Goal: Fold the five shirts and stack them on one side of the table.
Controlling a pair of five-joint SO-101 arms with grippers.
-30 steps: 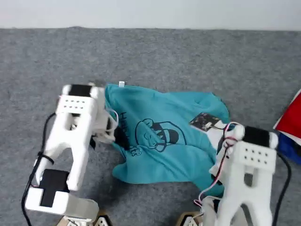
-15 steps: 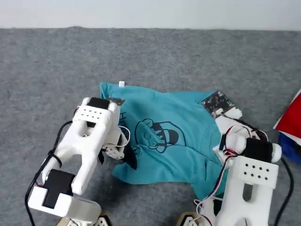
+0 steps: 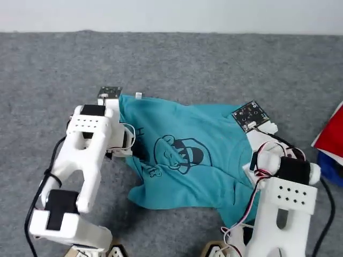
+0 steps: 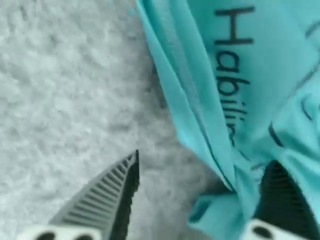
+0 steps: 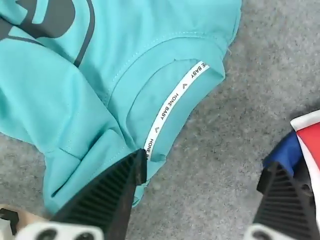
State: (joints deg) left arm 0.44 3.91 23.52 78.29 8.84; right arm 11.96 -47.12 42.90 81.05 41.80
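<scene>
A teal shirt (image 3: 187,155) with a dark cartoon print lies crumpled in the middle of the grey table (image 3: 214,69). My left gripper (image 4: 200,192) is open at the shirt's left edge; one finger (image 4: 112,197) is over bare table and the other finger (image 4: 277,192) is against the bunched teal cloth. In the high view the left gripper (image 3: 135,151) sits low at that edge. My right gripper (image 5: 200,197) is open above the shirt's collar (image 5: 172,100) and the table beside it, holding nothing. The right arm (image 3: 281,198) stands at the shirt's right side.
A pile of red, blue and white cloth (image 3: 329,142) lies at the table's right edge, and it appears close to the right gripper as cloth (image 5: 300,145). Grey table stretches behind the shirt and to its far left.
The left arm swung in over the shirt's left edge, then drew back left, and that edge shifted. The right arm pulled off the shirt to the right and has since kept still.
</scene>
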